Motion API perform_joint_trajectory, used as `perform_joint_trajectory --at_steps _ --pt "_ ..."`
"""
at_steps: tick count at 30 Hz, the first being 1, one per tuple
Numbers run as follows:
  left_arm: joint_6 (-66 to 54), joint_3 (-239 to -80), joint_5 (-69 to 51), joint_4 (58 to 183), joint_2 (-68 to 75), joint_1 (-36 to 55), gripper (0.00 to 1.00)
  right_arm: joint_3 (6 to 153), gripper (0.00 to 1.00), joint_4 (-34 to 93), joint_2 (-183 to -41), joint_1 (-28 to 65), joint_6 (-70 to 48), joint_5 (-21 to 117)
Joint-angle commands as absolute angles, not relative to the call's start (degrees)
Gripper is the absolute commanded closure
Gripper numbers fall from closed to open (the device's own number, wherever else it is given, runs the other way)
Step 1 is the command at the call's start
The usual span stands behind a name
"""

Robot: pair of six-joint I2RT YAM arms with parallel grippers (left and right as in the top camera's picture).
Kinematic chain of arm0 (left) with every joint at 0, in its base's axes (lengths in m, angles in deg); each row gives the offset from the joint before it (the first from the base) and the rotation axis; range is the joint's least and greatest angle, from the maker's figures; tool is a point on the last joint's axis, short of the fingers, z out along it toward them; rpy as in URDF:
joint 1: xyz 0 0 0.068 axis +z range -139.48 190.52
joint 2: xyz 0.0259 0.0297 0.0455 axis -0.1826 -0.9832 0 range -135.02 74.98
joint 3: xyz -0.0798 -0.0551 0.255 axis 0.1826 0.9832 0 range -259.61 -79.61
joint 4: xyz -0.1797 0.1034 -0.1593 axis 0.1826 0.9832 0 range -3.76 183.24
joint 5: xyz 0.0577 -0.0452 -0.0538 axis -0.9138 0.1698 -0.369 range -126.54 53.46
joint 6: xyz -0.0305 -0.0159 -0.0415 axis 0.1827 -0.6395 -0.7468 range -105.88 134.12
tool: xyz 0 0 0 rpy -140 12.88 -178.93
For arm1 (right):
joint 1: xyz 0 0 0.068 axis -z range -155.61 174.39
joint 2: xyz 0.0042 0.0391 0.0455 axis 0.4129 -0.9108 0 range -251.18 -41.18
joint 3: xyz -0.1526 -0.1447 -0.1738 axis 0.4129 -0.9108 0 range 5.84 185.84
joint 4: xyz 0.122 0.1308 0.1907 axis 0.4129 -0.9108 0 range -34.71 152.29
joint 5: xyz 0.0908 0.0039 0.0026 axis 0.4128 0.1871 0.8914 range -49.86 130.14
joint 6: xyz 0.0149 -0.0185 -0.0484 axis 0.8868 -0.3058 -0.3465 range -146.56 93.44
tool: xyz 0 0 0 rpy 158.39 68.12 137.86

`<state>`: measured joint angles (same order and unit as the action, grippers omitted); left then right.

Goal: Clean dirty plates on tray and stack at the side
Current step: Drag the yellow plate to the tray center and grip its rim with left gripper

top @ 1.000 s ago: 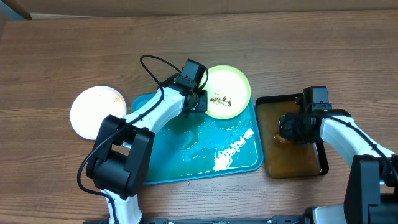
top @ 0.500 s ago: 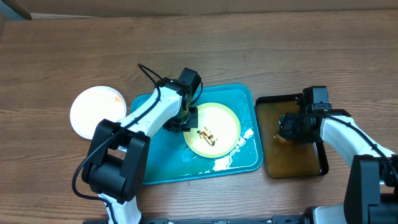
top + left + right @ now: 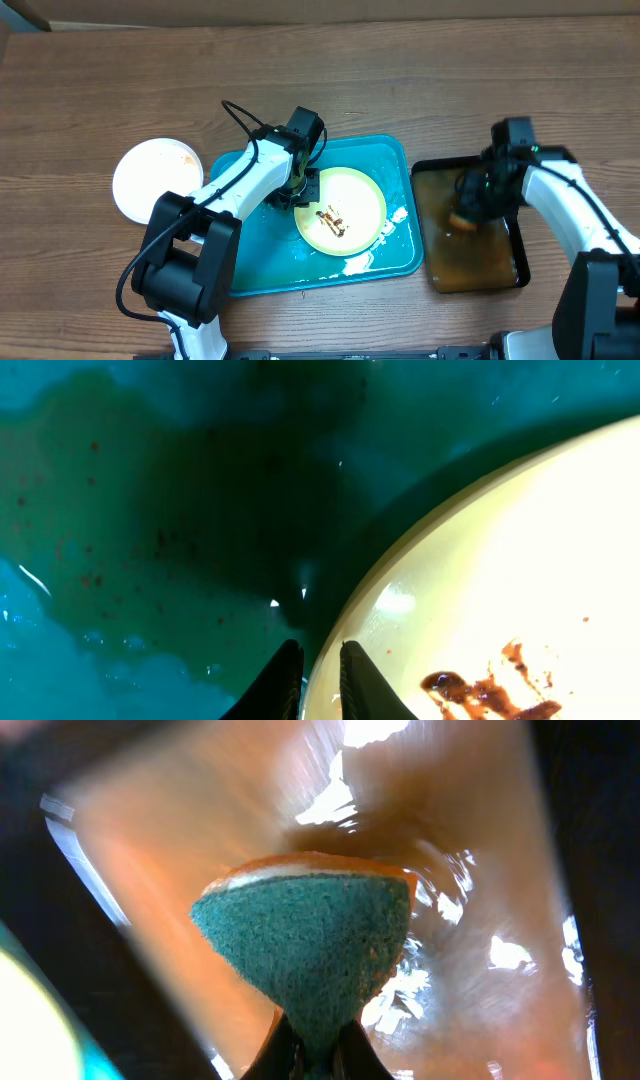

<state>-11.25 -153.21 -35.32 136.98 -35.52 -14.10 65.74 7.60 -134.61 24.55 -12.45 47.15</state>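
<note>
A pale green-rimmed plate (image 3: 345, 210) with brown smears lies on the wet turquoise tray (image 3: 260, 265). My left gripper (image 3: 297, 192) is shut on the plate's left rim; in the left wrist view the fingers (image 3: 320, 675) pinch the rim of the plate (image 3: 520, 560). White plates (image 3: 155, 180) sit stacked on the table left of the tray, the top one with an orange smear. My right gripper (image 3: 478, 200) is shut on a green and orange sponge (image 3: 310, 950) and holds it above the brown water.
A black tray (image 3: 470, 262) of brownish water stands right of the turquoise tray. Light glares off the turquoise tray's lower right part. Bare wooden table surrounds both trays.
A second ago the green plate stood at the tray's far edge; my left gripper has pulled it onto the tray's middle. My right gripper has lifted the sponge out of the brown water.
</note>
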Motion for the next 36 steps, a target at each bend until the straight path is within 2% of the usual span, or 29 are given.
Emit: perform_joint_trajectory --at_steps 1,4,5,6,7,8,11,23,32,36 --pt "-11.49 -153.63 -35.46 136.5 -33.97 -13.81 0.87 68.73 0.96 6.05 -134.3 24.07 -13.3 46.64" --pt "-11.86 -153.63 -34.89 136.98 -33.97 -13.84 0.92 67.44 0.96 5.22 -134.43 24.07 -13.35 46.62" --pt "-11.84 -153.63 -34.21 137.25 -33.97 -13.84 0.87 66.57 0.96 5.22 -134.43 24.07 -13.32 46.62" --pt "-11.82 -153.63 -33.71 137.16 -33.97 -13.84 0.73 65.76 0.96 5.24 -134.43 24.07 -13.3 46.62" --pt "-11.82 -153.63 -33.73 136.61 -33.97 -13.81 0.44 64.95 0.96 5.22 -134.43 24.07 -13.3 46.62" --pt "-11.25 -153.63 -33.82 135.61 -33.97 -13.81 0.39 63.97 0.96 5.37 -134.43 24.07 -13.28 46.62" --pt "-7.92 -154.09 -33.4 132.11 -33.97 -13.84 0.35 61.39 0.96 6.72 -134.43 24.07 -13.3 46.62" --pt "0.84 -156.43 -32.44 118.82 -34.12 -14.25 0.33 59.35 0.96 8.45 -134.43 24.07 -13.3 46.62" --pt "4.29 -156.21 -33.51 118.54 -38.32 -14.25 0.36 59.35 0.96 8.41 -134.43 24.07 -13.3 46.62" --pt "4.27 -156.21 -33.6 120.44 -39.5 -14.23 0.6 59.35 0.96 8.41 -134.43 24.07 -13.3 46.62"
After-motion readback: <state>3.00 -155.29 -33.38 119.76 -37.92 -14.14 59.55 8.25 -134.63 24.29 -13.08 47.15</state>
